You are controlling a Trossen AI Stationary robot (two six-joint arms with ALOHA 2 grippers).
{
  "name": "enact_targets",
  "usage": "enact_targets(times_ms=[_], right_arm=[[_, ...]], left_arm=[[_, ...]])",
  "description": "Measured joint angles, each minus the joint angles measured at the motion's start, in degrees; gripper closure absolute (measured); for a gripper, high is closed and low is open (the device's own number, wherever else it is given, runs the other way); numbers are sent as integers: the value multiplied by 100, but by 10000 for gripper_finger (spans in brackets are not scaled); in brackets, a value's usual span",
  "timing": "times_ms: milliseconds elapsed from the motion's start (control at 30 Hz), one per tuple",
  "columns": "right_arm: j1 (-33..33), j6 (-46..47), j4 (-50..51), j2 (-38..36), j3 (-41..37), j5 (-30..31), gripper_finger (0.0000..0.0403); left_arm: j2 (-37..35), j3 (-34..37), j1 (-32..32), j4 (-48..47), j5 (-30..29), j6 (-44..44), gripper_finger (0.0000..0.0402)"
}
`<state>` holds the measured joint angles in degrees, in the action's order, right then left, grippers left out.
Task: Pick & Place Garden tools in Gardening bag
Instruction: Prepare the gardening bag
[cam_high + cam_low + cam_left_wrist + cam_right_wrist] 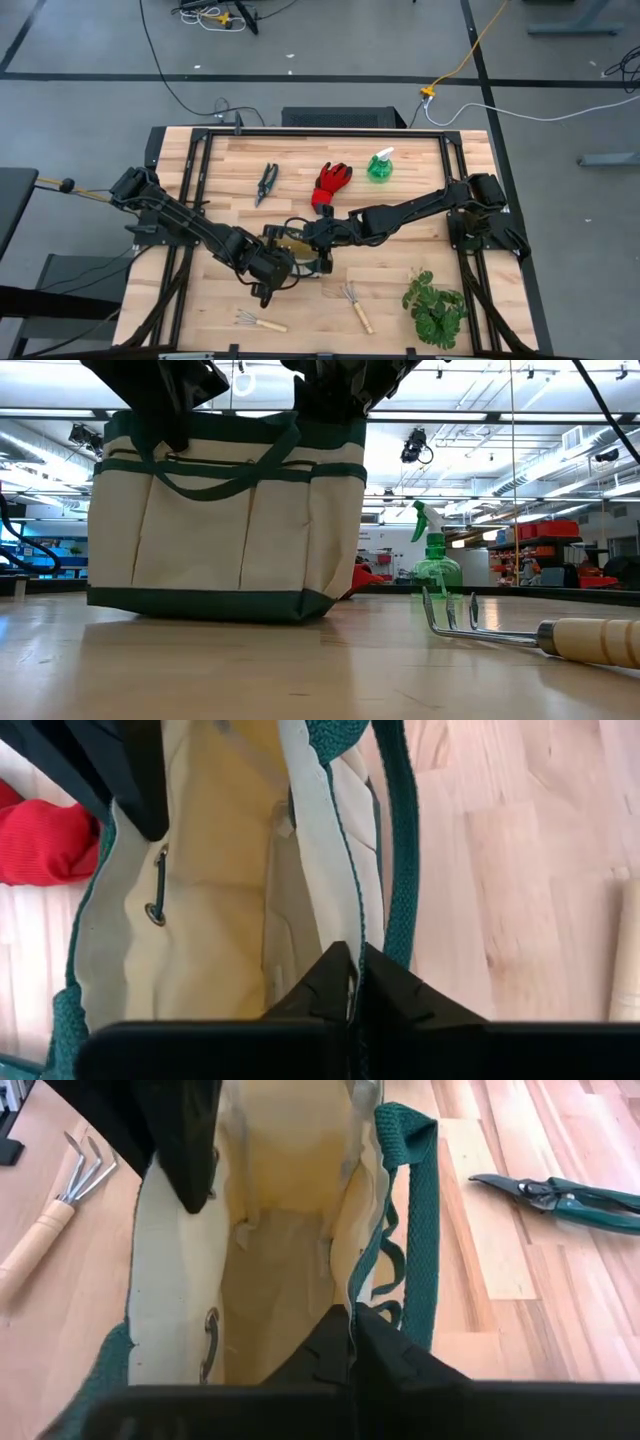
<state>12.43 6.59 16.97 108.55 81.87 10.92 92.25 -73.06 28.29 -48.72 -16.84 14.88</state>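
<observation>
I have both arms at the bag, which stands upright near the middle of the tabletop, slightly toward the near edge. The left gripper is closed on the bag's rim, its two fingers pinching the cream wall just inside the green trim. The right gripper is clamped the same way on the opposite rim. Between them the mouth is held apart, and I see nothing inside but bare lining.

None of the tools are in yet. The red glove lies just behind the bag toward the far edge, closest of all, its long axis running front to back. The shears lie to the left of it and the spray bottle to the right, near the far edge. Two rakes sit near the front edge, one left, one right.

As I judge it, one arm must let go to fetch. The glove sits a little to the right of the bag, so my right arm looks the nearer reach.
</observation>
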Motion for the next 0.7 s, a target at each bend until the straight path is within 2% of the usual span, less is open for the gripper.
enact_targets(times_ms=[367, 533, 700], right_arm=[[-15, -17, 97, 0, 0, 4, 400], [-127, -24, 128, 0, 0, 133, 401], [-279, -24, 240, 0, 0, 219, 402]], left_arm=[[-2, 0, -22, 15, 48, -150, 396], [-4, 0, -17, 199, 454, -356, 397], [-4, 0, 45, 245, 595, -404, 397]])
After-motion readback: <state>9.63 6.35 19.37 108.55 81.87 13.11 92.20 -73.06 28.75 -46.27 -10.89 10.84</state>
